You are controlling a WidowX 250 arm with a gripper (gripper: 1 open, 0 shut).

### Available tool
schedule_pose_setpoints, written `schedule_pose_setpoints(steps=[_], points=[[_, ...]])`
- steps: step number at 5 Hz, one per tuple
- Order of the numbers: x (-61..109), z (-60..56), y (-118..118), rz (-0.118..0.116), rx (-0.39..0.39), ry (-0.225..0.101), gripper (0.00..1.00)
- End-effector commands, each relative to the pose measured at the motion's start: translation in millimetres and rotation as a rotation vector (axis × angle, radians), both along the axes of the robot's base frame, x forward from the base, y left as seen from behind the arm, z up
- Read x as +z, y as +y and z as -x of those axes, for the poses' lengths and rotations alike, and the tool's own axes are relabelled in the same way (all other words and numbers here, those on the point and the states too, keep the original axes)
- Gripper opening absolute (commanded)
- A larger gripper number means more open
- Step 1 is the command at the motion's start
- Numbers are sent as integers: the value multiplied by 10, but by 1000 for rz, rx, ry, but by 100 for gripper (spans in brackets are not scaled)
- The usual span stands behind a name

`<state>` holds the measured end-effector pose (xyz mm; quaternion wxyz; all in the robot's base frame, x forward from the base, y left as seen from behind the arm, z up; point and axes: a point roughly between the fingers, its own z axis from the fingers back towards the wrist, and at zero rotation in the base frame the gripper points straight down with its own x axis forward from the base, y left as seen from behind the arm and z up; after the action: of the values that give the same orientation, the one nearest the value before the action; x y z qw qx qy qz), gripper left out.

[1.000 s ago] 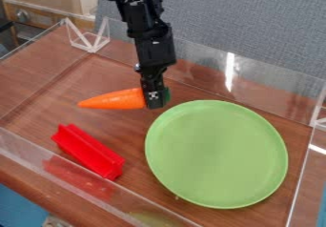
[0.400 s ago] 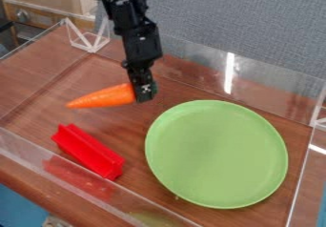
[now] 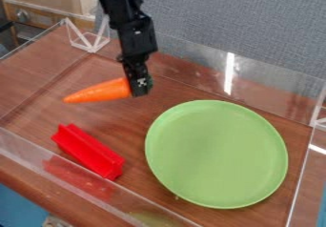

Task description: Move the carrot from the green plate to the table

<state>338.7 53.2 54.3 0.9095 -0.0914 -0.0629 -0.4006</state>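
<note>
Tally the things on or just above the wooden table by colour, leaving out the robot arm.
Orange: 1, tapered toy carrot
Green: 1, round flat plastic-looking plate
Red: 1, rectangular block
Total: 3

We see one robot arm (image 3: pixel 128 26), all blk, narrow up top w/ chunkier, blocky segments lower down. Small lighter specks on the lower part, maybe screws or markings, too blurry for us to tell. Gripper (image 3: pixel 139 82) dark too, approx same blk.
</note>
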Motion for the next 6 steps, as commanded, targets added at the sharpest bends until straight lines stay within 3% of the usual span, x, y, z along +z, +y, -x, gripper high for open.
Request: schedule_pose_setpoints(steps=[1, 3, 4, 6], points=[[104, -41, -49, -9, -55, -50, 0], [-113, -6, -108, -3, -181, -48, 0], [-93, 52, -135, -27, -224, -57, 0], [100, 187, -332, -81, -170, -84, 0]])
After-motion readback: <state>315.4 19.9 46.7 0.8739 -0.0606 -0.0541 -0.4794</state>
